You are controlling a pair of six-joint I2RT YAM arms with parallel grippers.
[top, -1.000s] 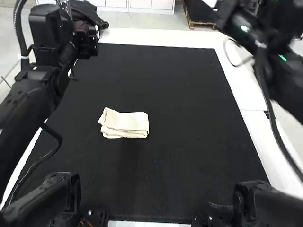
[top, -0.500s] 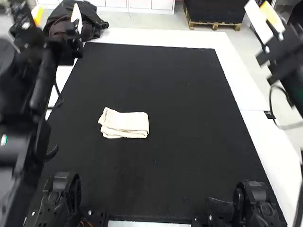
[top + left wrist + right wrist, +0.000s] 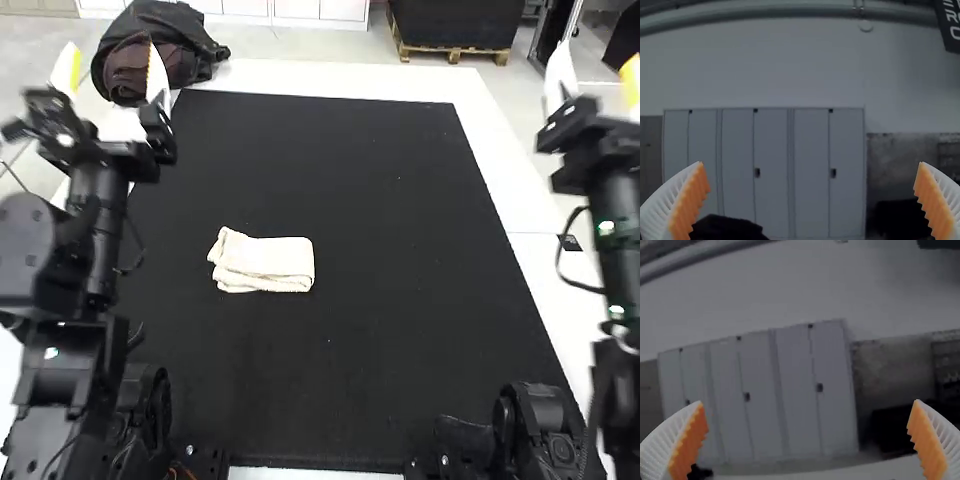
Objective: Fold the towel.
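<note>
Where the black mat (image 3: 420, 290) spreads, the towel (image 3: 270, 258) lies folded.

Beyond the white surface (image 3: 300, 75), pale grey floor (image 3: 300, 42) runs to white cabinets (image 3: 300, 8) at twelve o'clock, with a dark fabric bundle (image 3: 195, 52) at eleven and a wooden pallet (image 3: 452, 52) at one. The left wrist view dimly shows tall grey lockers (image 3: 775, 170), a plain wall (image 3: 765, 70) and a long pipe (image 3: 765, 11).

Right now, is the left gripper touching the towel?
Apart. The high view shows the left gripper well away from the folded towel, with bare black mat between them.
</note>
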